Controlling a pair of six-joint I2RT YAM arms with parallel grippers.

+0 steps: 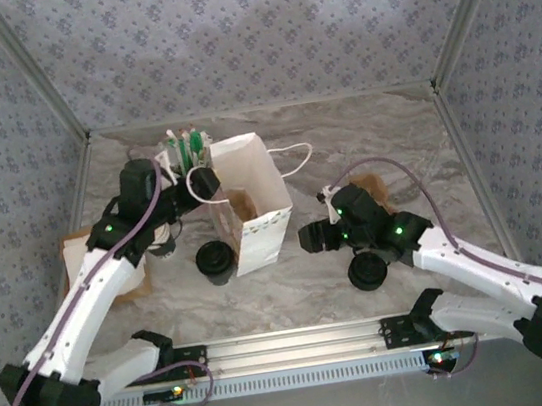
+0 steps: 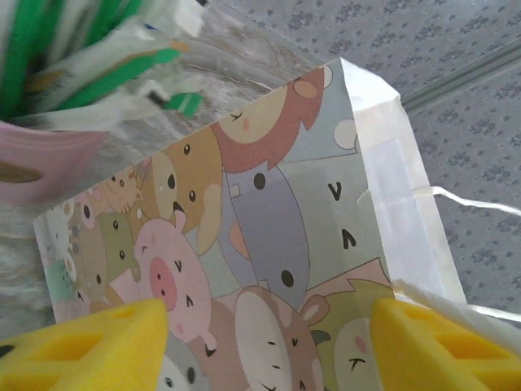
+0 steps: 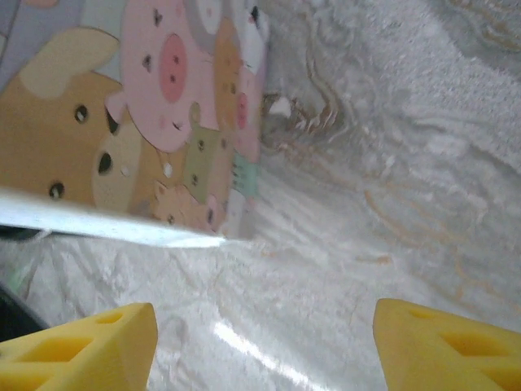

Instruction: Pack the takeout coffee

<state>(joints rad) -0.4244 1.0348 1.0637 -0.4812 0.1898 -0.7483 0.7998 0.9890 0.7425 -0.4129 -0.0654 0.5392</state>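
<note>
Though seemingly empty, left gripper (image 1: 205, 182), right gripper (image 1: 309, 237) beside bag (image 1: 260, 227).

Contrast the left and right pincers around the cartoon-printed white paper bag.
The left pincer is at the cartoon-printed white paper bag's left side, beside the pink holder of wrapped straws; the right pincer is at its right. The left pincer frames the bag's print; the right pincer frames the marble table. Both are open and empty.

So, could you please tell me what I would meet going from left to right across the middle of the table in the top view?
A black lid → white paper bag → right gripper → second black lid.
</note>
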